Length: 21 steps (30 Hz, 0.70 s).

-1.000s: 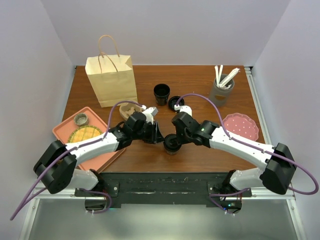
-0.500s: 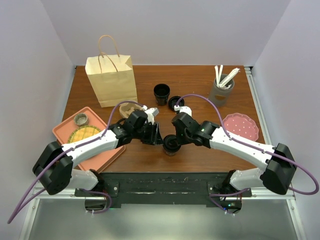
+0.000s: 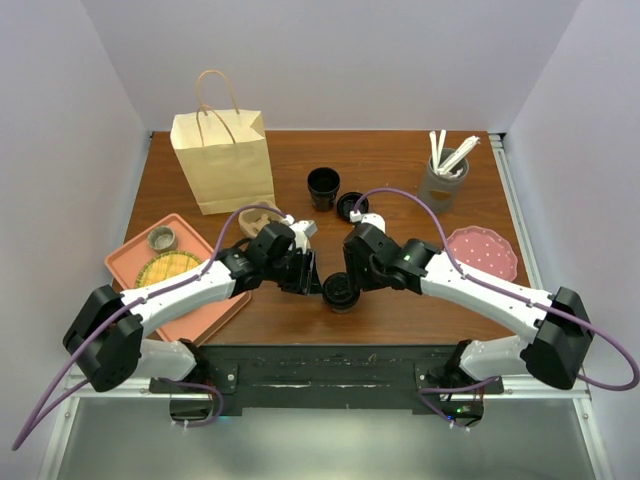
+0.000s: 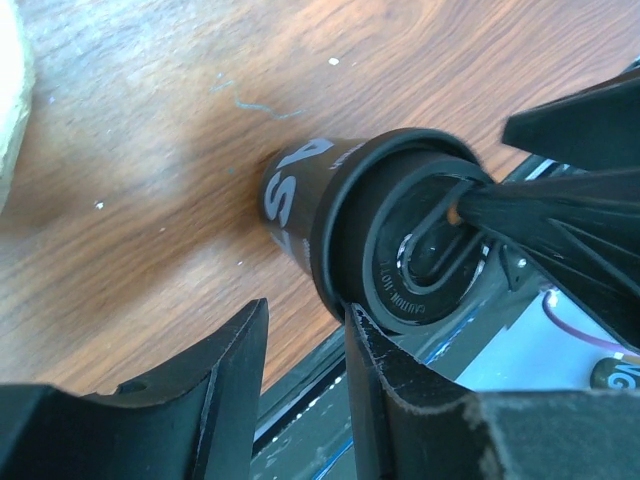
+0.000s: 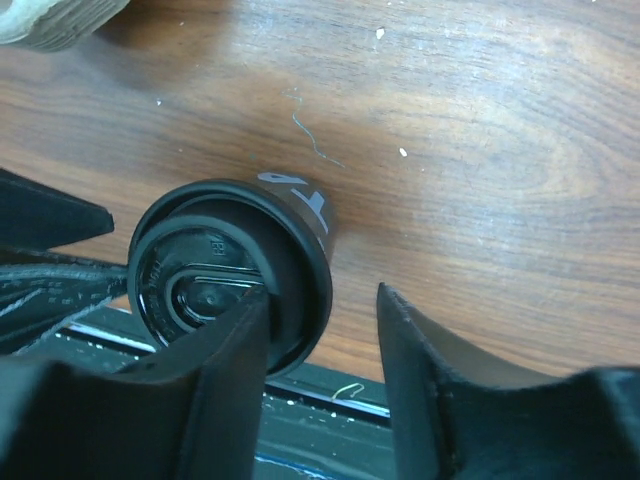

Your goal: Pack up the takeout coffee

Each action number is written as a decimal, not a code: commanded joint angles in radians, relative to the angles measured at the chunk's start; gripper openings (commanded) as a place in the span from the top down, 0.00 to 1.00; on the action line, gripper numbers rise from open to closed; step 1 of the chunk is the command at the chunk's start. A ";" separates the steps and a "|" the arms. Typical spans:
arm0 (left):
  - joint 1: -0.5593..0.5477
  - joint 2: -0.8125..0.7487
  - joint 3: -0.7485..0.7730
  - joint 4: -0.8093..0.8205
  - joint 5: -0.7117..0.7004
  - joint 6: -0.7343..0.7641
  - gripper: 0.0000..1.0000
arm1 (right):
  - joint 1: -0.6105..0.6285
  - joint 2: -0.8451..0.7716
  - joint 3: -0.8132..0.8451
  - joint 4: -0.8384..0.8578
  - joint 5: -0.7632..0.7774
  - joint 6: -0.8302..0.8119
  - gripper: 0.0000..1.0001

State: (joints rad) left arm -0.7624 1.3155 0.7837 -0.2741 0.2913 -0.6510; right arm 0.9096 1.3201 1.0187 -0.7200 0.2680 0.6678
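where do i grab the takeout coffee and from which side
Grip the takeout coffee on its tapered wall just under the lid rim, coming in level from the side. It stands upright, and the wider lid should stop it slipping down; squeezing the lid might pop it off.

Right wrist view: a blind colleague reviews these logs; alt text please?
A small black disposable cup with a black plastic sip lid sits on the brown wooden table, at the tips of the right tool's parted black fingers.
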 commanded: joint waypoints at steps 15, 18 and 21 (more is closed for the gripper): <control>-0.005 -0.024 0.048 -0.036 -0.017 0.040 0.58 | -0.015 -0.087 0.027 0.010 -0.059 0.010 0.34; -0.005 -0.032 0.051 -0.039 -0.017 0.031 0.57 | -0.041 -0.091 0.026 0.017 -0.078 -0.007 0.32; -0.006 -0.039 0.051 -0.031 -0.008 0.019 0.56 | -0.073 -0.094 0.026 0.021 -0.108 -0.031 0.30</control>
State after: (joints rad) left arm -0.7628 1.3132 0.7906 -0.3237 0.2760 -0.6319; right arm 0.8753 1.2495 1.0306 -0.7311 0.1959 0.6689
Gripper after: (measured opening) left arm 0.431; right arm 0.687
